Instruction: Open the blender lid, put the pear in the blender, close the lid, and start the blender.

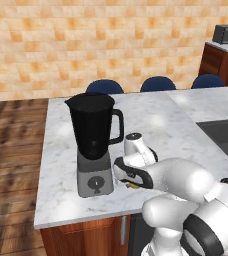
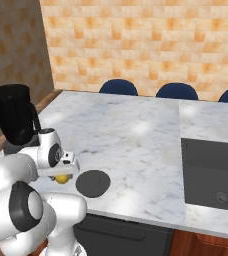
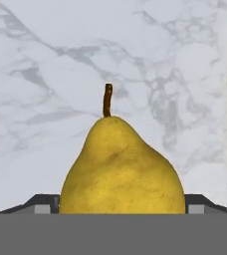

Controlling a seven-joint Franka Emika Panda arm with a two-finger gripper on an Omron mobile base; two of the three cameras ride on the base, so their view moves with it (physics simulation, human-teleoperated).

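Observation:
The blender [image 1: 93, 142] stands on the counter's left part, its dark jar open at the top, on a grey base with a front knob. To its right my gripper [image 2: 61, 175] is down at the counter, over the small yellow pear [image 2: 61, 178]. In the hand view the pear [image 3: 121, 169] lies on the marble with its stem pointing away. Both fingertips [image 3: 46, 205] press against its sides, so the gripper is shut on it. The round black blender lid [image 2: 92, 182] lies flat on the counter just right of the pear.
The marble counter [image 1: 156, 125] stretches back to three blue chairs [image 1: 157, 83] along its far edge. A dark sink [image 2: 213, 172] is sunk into the counter at the right. The counter's front edge runs close below the pear and the lid.

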